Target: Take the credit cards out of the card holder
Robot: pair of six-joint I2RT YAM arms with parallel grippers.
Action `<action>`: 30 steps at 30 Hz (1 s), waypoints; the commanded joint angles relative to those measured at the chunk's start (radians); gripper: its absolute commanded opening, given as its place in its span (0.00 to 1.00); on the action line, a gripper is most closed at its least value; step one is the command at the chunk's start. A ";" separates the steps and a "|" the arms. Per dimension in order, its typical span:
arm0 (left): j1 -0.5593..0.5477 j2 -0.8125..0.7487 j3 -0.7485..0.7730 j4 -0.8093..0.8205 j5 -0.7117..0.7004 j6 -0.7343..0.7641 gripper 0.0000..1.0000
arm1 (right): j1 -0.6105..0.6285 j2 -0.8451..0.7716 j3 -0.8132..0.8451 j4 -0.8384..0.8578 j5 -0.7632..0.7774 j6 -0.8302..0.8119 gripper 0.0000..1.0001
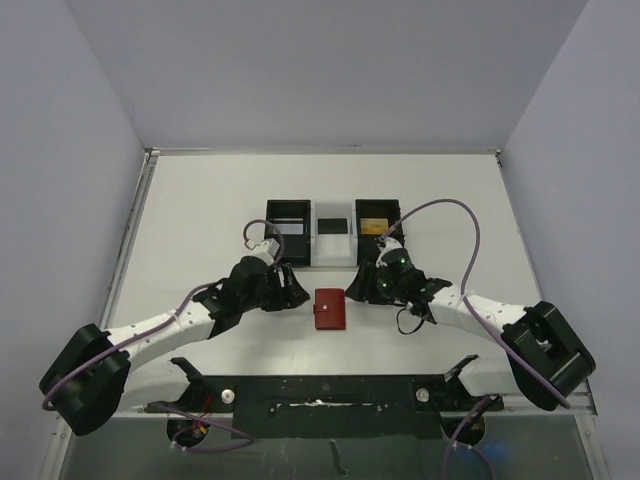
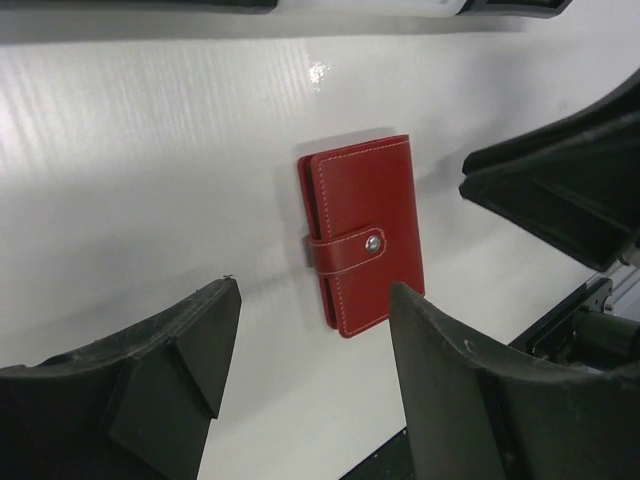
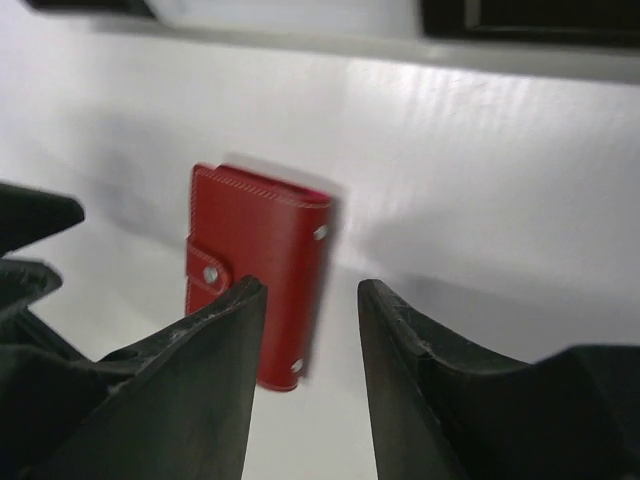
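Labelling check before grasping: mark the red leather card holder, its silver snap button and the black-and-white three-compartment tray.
Red leather card holder [image 1: 330,309]: top view, middle of cover.
Silver snap button [image 2: 373,242]: left wrist view, button centre.
Black-and-white three-compartment tray [image 1: 334,208]: top view, white far rim.

No legible text, label, brand, number or sign appears on the card holder [image 1: 329,308], tray [image 1: 331,208] or worktop [image 1: 200,220].

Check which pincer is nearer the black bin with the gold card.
Right. The right pincer sits just before the bin; the left pincer is farther left, beyond the card holder.
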 commanded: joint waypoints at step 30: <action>-0.129 0.393 0.223 0.076 0.002 0.098 0.31 | -0.067 0.207 -0.191 0.510 -0.153 0.301 0.43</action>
